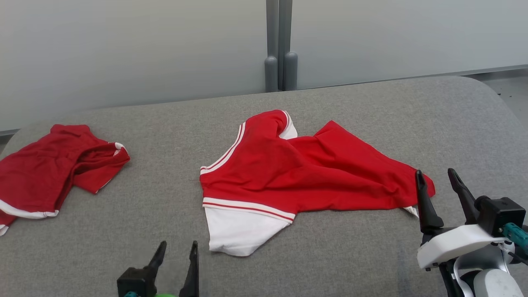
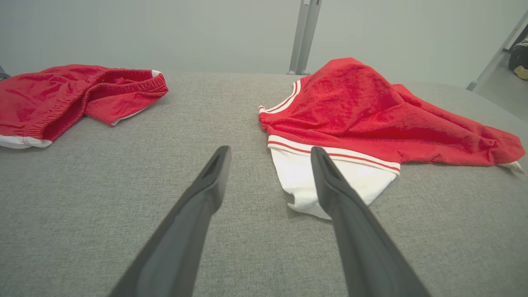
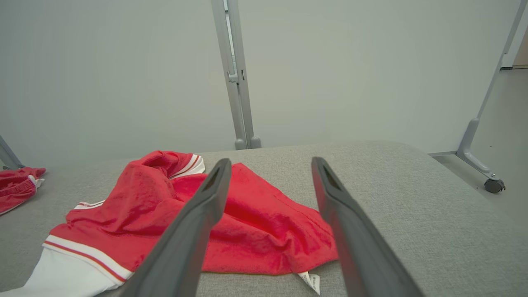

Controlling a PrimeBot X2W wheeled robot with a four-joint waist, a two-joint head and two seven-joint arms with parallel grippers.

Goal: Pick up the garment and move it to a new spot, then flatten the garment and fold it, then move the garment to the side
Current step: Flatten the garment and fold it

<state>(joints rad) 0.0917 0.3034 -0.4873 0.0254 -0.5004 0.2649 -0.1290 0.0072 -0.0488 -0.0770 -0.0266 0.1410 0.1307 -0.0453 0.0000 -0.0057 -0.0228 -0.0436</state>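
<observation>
Pale wall panels (image 1: pixel 123 49) joined by a grey post (image 1: pixel 280 45) stand behind the grey cloth-covered table (image 1: pixel 350 107). Mid-table lies the garment (image 1: pixel 288 173) — red, with striped trim and a white panel (image 1: pixel 235 231) at its near left corner — rumpled and humped, not yet flat. Well to the left of it, a second red garment (image 1: pixel 49 165) lies bunched at the table's edge. The right end effector (image 1: pixel 435 171) hovers at the garment's near right corner, fingers spread and empty, pointing forward across the cloth; whether it touches I cannot tell. The left end effector (image 1: pixel 178 244) sits just left of the white panel, likewise released and apart from the cloth. A small white label (image 1: pixel 412 211) peeks from under the right corner. By my judgement the work stands at taking hold: nothing is gripped, so the next move calls for each arm to drop onto its nearest corner, pinch the cloth and lift together.
</observation>
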